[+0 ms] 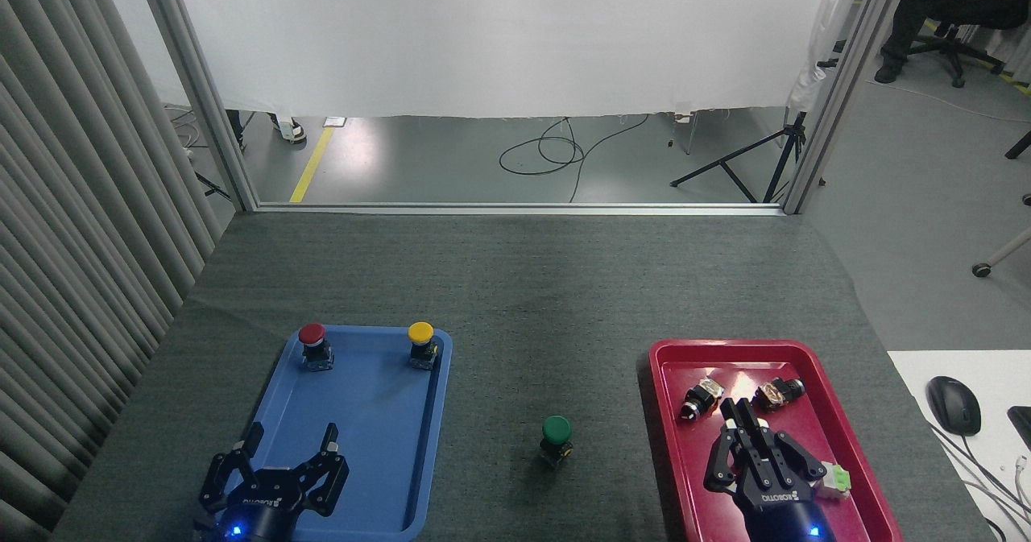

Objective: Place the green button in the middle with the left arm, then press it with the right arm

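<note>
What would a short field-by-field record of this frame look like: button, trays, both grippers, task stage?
green button: upright on the bare grey cloth between the two trays, nothing touching it
blue tray: holds red button and yellow button at its far end
red tray: small parts inside
left gripper: open, over the blue tray's near end
right gripper: fingers together, over the red tray
task stage: button placed in the middle, already pressed
</note>
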